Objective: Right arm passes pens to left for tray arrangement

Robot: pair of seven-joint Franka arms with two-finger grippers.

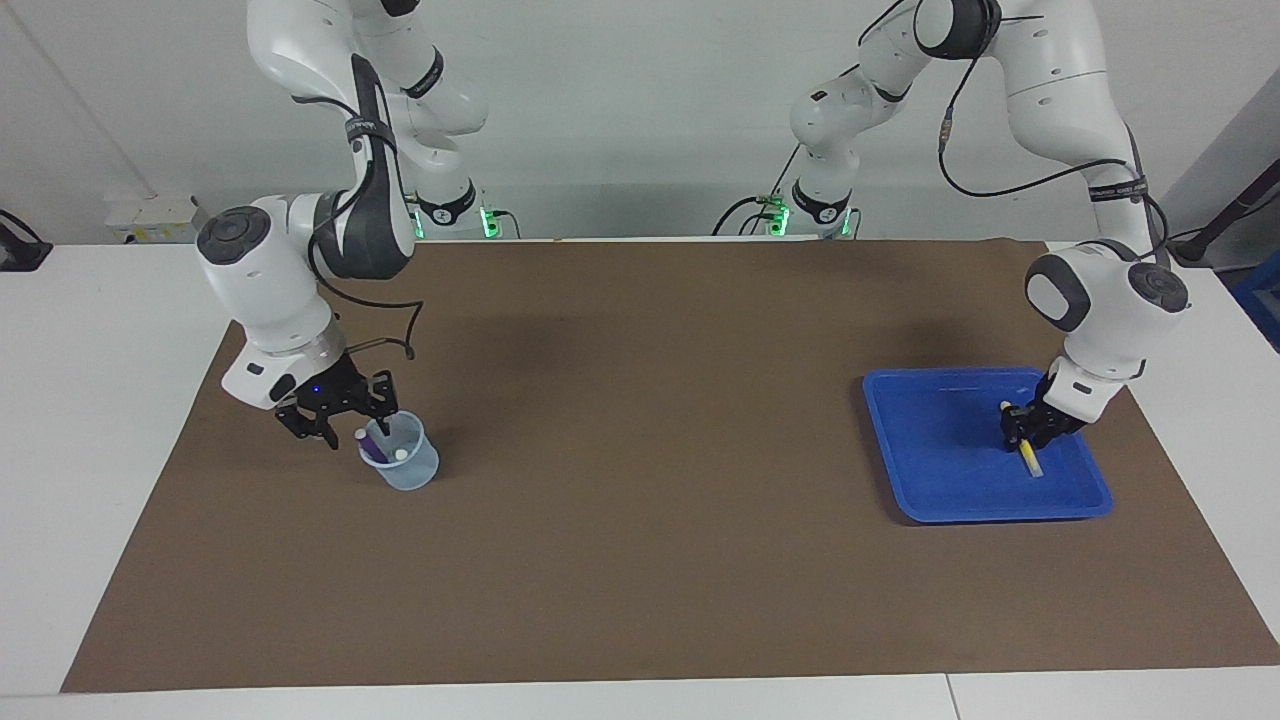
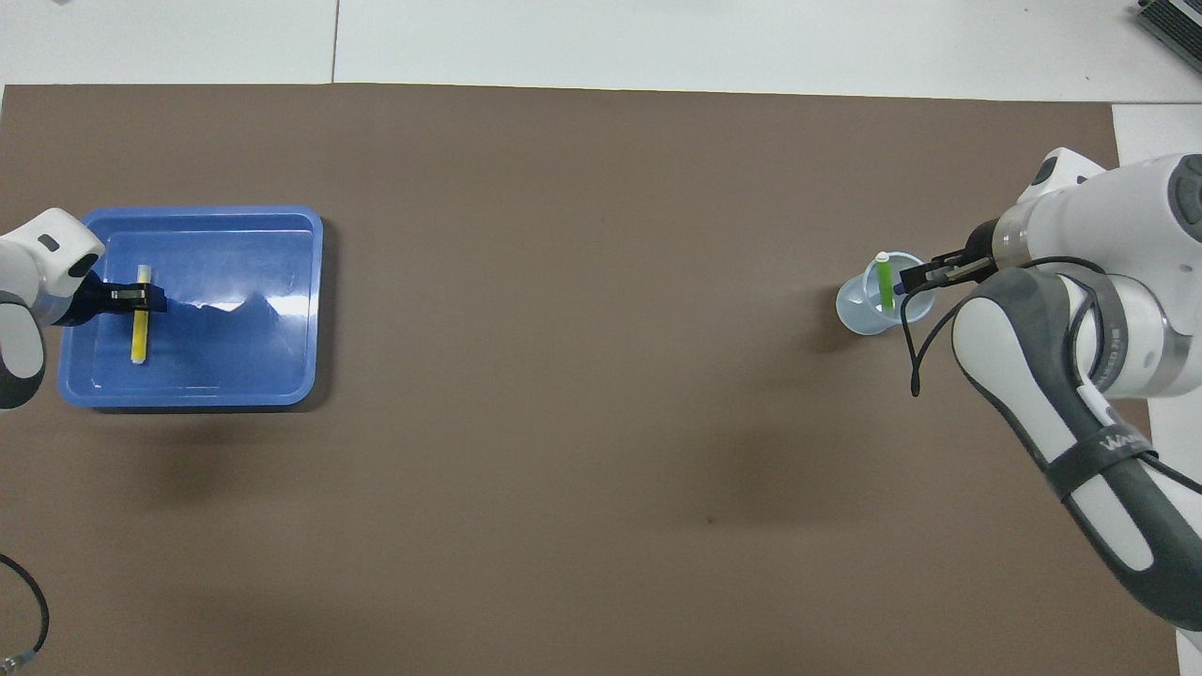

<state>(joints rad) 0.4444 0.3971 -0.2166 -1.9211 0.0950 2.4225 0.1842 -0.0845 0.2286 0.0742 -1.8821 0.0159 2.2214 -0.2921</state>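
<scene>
– facing view, tray end first: any trouble waiting there?
– possibly. left gripper [image 1: 1022, 430] down on the yellow pen [image 1: 1030, 462], which lies flat in the blue tray [image 1: 930, 480], toward the rim at the left arm's end of the table. cannot tell whether clamped on the pen or already let go. if lifted away with a hold on it, could drag the pen askew or flick it over the rim.
– and at the right arm's end?
– right gripper [image 1: 350, 425] low at the rim of the clear plastic cup [image 1: 410, 472], tip dipped in beside the purple pen [image 1: 366, 442]. apart, not closed on it. light cup, so a sideways nudge or a slanted pull could tip it and spill both pens onto the brown mat [image 1: 640, 500]. could also snag the green pen [image 2: 884, 282] leaning right next to the purple one.
– anything about the handover?
– slim pens, so a shallow pinch might let one swivel or drop between the arms. cup and tray well apart, so a long carry.
– count, then?
– three pens: one yellow in the tray, one purple and one green upright in the cup. one tray, one cup, one mat, two grippers.
</scene>
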